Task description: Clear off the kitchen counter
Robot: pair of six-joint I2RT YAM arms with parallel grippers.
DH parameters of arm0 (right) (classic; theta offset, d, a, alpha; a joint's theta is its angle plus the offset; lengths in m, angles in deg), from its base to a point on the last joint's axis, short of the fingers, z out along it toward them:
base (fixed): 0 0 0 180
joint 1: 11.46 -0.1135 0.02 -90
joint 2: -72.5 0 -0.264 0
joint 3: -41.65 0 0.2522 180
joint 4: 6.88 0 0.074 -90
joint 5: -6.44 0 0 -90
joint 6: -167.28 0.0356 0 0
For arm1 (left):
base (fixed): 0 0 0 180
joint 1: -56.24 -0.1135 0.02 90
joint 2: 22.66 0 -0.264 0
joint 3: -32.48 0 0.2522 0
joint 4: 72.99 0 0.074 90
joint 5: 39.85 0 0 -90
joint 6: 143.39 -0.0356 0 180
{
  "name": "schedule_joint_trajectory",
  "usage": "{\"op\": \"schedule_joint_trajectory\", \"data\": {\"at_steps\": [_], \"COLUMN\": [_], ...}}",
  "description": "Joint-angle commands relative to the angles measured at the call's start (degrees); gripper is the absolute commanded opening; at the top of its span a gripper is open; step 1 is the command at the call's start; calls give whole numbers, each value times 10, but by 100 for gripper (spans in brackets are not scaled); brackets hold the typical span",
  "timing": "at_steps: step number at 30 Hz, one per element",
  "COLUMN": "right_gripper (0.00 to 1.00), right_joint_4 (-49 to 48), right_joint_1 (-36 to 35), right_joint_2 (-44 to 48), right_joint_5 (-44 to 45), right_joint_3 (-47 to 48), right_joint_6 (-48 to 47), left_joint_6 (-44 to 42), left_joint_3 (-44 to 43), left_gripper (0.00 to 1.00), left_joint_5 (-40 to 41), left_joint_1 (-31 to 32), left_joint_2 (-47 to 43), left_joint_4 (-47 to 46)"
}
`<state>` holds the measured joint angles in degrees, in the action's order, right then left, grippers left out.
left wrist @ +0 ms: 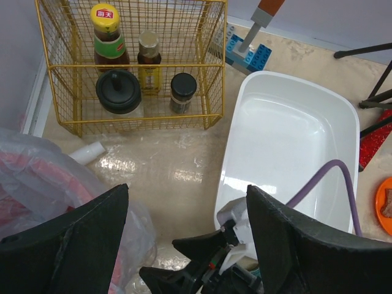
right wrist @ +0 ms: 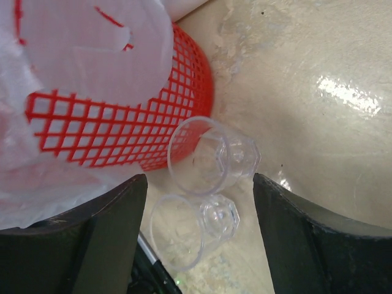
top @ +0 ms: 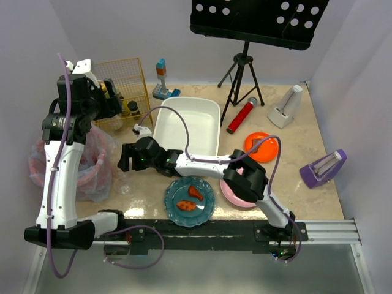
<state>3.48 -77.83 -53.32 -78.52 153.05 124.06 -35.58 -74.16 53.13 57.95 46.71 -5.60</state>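
Now the right hand is closing astride a tipped clear cup by the left edge of the counter, seemingly bound for the red basket alongside; the left hand is open.

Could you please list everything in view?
kitchen counter: one, beige, underneath
tub: one, white, back centre
wire basket: one, yellow, back left, four bottles inside
bin: one, red, bag-lined, left
cups: two, clear, beside bin
teal plate: one, front centre
pink plate: one, beside teal plate
orange plate: one, centre right
microphone: one, red, beside tub
music stand: one, black, back
metronome: one, white, back right
toy blocks: one stack, multicoloured, back
purple device: one, right edge
left gripper: black, open, left of tub
right gripper: black, closing, over cups
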Motion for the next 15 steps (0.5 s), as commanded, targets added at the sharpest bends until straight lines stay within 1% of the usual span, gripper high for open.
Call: {"op": "schedule_joint_trajectory", "data": {"at_steps": [1,7,9,10,15], "right_gripper": [72,65,63,63,58], "right_joint_4": [15,33,55,58,63], "right_joint_1": [-3,-3,-3,-3,-3], "right_joint_2": [-25,-68,-79,-82,-95], "right_joint_5": [21,37,44,44,45], "right_joint_3": [77,116,127,131,138], "right_joint_6": [16,19,18,16,7], "left_joint_6": [-12,-13,-13,-13,-13], "left_joint_3": [7,10,12,13,16], "left_gripper": [82,82,82,82,82], "left_joint_5": [-21,-27,-27,-41,-45], "left_joint_1": [-4,-4,-4,-4,-4], "left_joint_2": [-22,-27,-27,-27,-27], "left_joint_4": [-23,-25,-26,-28,-29]}}
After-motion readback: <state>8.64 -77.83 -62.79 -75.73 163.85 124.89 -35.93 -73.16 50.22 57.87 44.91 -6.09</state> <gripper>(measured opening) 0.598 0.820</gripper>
